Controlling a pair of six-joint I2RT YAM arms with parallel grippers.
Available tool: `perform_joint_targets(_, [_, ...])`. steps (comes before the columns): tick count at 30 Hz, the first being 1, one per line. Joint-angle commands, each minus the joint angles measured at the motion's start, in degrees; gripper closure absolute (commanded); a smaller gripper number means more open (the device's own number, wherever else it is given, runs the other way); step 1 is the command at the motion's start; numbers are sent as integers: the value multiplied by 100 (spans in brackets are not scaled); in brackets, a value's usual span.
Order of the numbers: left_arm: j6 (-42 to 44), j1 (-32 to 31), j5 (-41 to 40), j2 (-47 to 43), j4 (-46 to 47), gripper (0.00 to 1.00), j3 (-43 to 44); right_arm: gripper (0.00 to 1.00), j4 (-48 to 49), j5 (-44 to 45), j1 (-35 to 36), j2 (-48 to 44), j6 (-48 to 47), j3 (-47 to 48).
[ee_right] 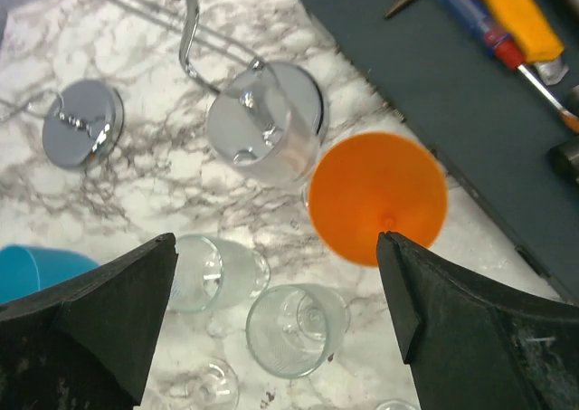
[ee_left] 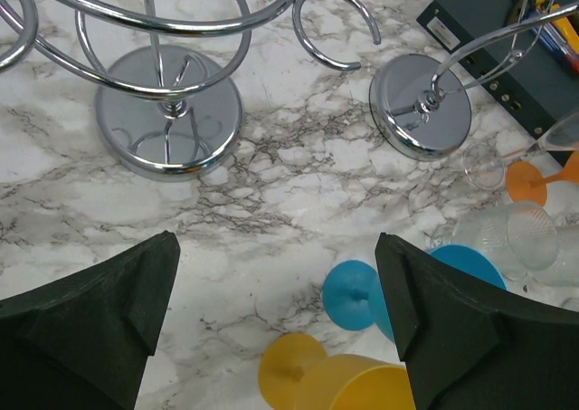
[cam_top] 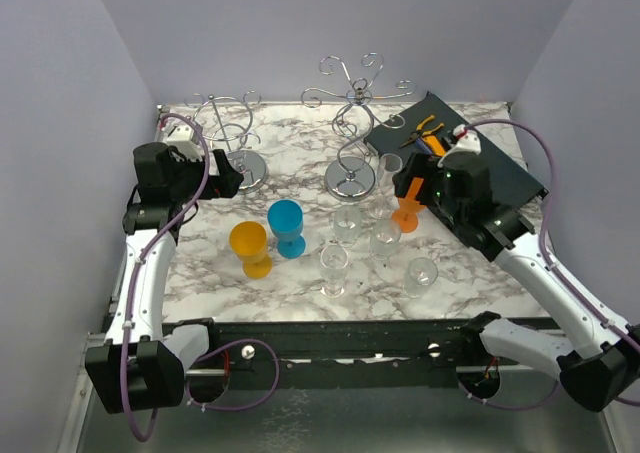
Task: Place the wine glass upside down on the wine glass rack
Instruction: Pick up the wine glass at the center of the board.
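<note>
Several wine glasses stand upright on the marble table: a yellow one (cam_top: 249,248), a blue one (cam_top: 287,227), an orange one (cam_top: 406,216) and clear ones (cam_top: 347,223) (cam_top: 385,238). Two chrome wine glass racks stand behind them, one at the left (cam_top: 228,133) and a taller one in the centre (cam_top: 352,103). Nothing hangs on either. My left gripper (cam_top: 225,178) (ee_left: 276,247) is open above bare table, with the left rack's base (ee_left: 167,111) ahead of it. My right gripper (cam_top: 410,188) (ee_right: 276,243) is open high over the orange glass (ee_right: 377,197) and a clear glass (ee_right: 294,328).
A dark box (cam_top: 470,158) (ee_right: 434,75) with hand tools (cam_top: 430,133) lies at the back right, close to the orange glass. More clear glasses (cam_top: 333,268) (cam_top: 420,275) stand near the front edge. Grey walls close in the table on three sides.
</note>
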Motion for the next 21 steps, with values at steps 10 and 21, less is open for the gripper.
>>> perform_joint_targets(10, [408,24,323,343,-1488,1,811,20,-1864,946,1438,398,937,147])
perform_joint_targets(21, [414,25,494,252,-1645,1,994,42,-1634,948,1640,849,1257,-471])
